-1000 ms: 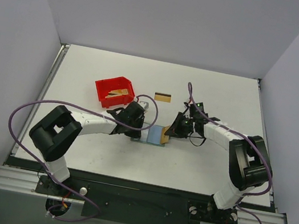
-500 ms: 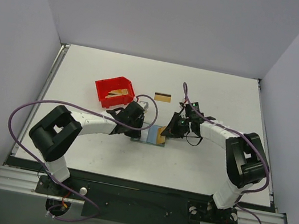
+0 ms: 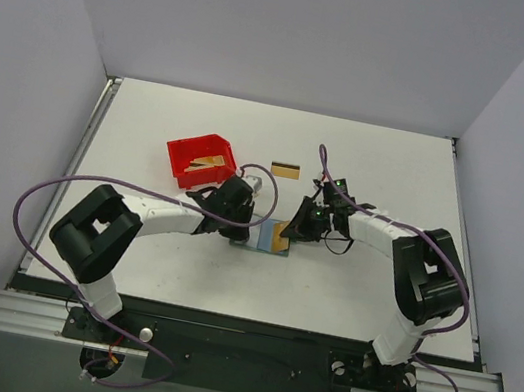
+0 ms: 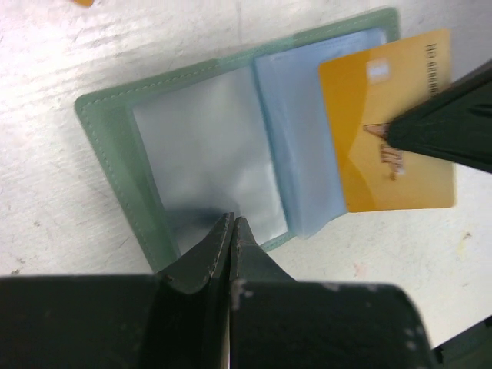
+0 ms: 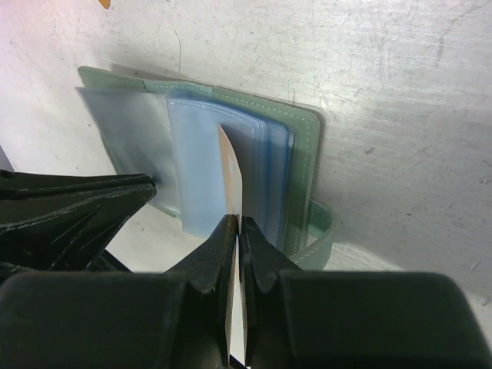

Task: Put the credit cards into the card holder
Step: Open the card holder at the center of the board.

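The wallet lies open on the counter, between the two arms. Left tool — fingers closed together, tips resting on the near edge of the wallet's clear-pocket flap. Right tool — fingers narrow, clamped on a gold card whose edge meets the blue pockets. Farther back, a red bin holds more cards, and one striped card lies apart.

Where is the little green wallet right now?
In the top view the card holder lies open near the centre, between the left gripper and the right gripper, below and right of the red bin.
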Controlling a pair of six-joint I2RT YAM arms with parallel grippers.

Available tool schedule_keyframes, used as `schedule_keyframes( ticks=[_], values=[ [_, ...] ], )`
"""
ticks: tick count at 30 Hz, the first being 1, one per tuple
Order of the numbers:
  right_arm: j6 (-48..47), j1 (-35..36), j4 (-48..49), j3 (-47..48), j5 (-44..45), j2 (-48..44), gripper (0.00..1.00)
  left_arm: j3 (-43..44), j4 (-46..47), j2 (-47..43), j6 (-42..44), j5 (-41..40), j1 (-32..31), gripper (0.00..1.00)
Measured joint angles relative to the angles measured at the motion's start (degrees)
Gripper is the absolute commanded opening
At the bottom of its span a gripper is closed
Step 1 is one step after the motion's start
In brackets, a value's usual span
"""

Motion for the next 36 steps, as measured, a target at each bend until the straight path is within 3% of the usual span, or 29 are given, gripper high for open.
schedule_keyframes(
  ticks=[15, 21, 36],
  values=[
    [0.2, 0.0, 0.94, 0.37, -0.28, 0.76, 0.0, 10.38, 5.53, 4.22, 4.09, 6.56, -6.27, 0.0],
    [0.39, 0.0, 1.53, 0.39, -0.48, 1.11, 0.0, 10.45, 3.98, 8.48, 4.26, 5.4, -6.29, 0.0],
    [0.57, -0.46, 1.88, 0.37, -0.72, 1.14, 0.0, 6.47, 5.88, 7.76, 1.88, 2.08, -3.98, 0.0]
  ],
)
